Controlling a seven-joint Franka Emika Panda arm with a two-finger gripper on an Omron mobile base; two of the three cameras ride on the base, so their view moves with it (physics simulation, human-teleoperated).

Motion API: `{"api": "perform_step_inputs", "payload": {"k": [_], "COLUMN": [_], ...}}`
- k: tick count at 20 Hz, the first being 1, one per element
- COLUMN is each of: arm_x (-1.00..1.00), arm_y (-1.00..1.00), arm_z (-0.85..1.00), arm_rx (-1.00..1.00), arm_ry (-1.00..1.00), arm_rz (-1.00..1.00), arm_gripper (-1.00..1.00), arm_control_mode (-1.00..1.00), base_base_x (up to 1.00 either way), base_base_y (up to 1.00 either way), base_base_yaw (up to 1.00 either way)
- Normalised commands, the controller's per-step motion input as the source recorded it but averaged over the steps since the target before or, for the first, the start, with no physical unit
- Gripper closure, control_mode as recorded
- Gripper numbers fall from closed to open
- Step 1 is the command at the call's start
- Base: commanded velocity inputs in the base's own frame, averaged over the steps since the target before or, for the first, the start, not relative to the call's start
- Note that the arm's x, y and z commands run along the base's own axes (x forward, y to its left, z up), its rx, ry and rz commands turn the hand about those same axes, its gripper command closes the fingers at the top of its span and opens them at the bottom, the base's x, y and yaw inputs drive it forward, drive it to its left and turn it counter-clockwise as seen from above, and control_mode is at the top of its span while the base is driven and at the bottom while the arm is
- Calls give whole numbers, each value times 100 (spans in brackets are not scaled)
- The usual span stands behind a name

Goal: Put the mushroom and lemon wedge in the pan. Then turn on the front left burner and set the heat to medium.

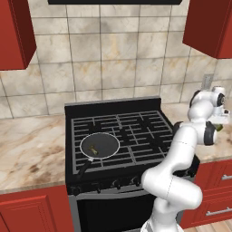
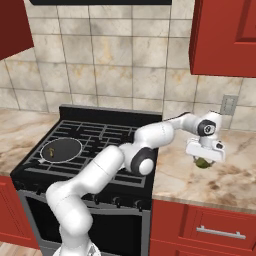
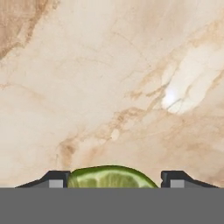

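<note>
A: What has the claw (image 3: 112, 183) got?
B: Its tips flank the lemon wedge (image 3: 112, 177) above the marble surface (image 3: 109, 87); whether they grip, I cannot tell.
A: Farther off?
B: The mushroom (image 1: 94, 148) lies in the pan (image 1: 111, 145) on the stove (image 1: 136, 127).

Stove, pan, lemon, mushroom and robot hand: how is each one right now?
Stove: no flame visible.
Pan: on the front left burner, holding the mushroom.
Mushroom: lying in the pan.
Lemon wedge: between the fingertips, over the counter.
Gripper: jaws either side of the wedge; grip unclear.
</note>
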Motion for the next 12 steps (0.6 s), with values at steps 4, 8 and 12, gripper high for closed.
{"api": "perform_step_inputs", "payload": {"k": [4, 8, 12], "arm_x": [-7, -11, -8], "arm_y": [78, 82, 98], "arm_z": [48, 14, 0], "arm_rx": [-2, -8, -21], "arm_ry": [0, 0, -6], "arm_rz": [0, 0, 0], "arm_gripper": [100, 100, 100], "arm_control_mode": [-100, -100, -100], "base_base_x": [0, 0, 0], "base_base_y": [0, 0, 0], "base_base_yaw": [0, 0, 0]}}
